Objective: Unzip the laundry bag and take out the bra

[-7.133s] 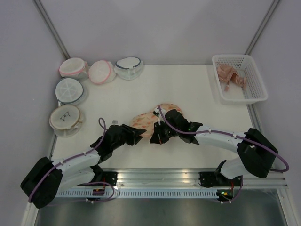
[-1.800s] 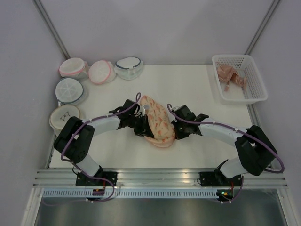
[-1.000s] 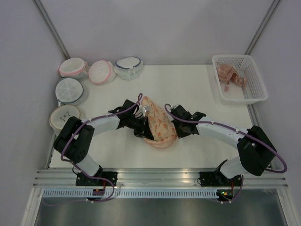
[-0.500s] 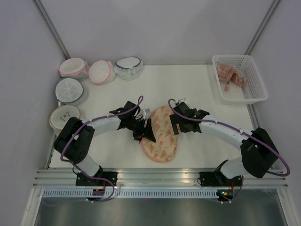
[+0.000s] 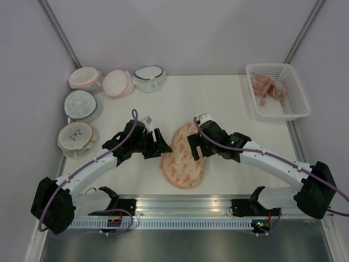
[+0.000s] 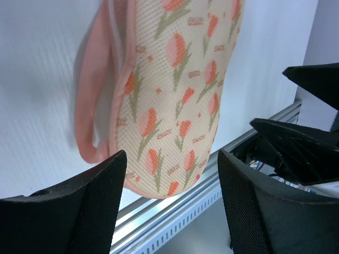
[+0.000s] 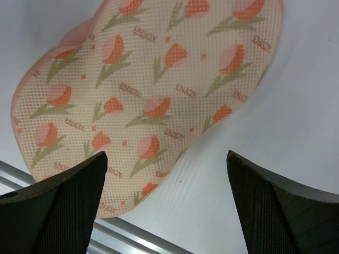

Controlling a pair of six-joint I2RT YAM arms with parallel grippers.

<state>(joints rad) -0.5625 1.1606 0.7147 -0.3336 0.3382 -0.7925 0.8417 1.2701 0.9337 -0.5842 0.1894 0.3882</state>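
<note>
The laundry bag (image 5: 183,157), cream-peach with an orange tulip print and a pink edge, lies flat on the table between both arms. Nothing holds it. My left gripper (image 5: 162,143) stands open just left of the bag, off its edge. On the bag's right side my right gripper (image 5: 194,148) is open above its upper part. The left wrist view has the bag (image 6: 169,90) ahead of the open gripper (image 6: 172,182), pink edge on the left. In the right wrist view the bag (image 7: 143,90) sits ahead of the wide-open gripper (image 7: 167,182). The bra is in the white basket.
Several round mesh bags (image 5: 80,103) sit along the table's left and back-left edge. A white basket (image 5: 294,103) at the back right holds a peach-pink garment (image 5: 267,87). A metal rail (image 5: 185,204) runs along the near edge.
Both grippers held the bag up on edge between them; both have opened and the bag has dropped flat. The left arm has drawn back to the left.
</note>
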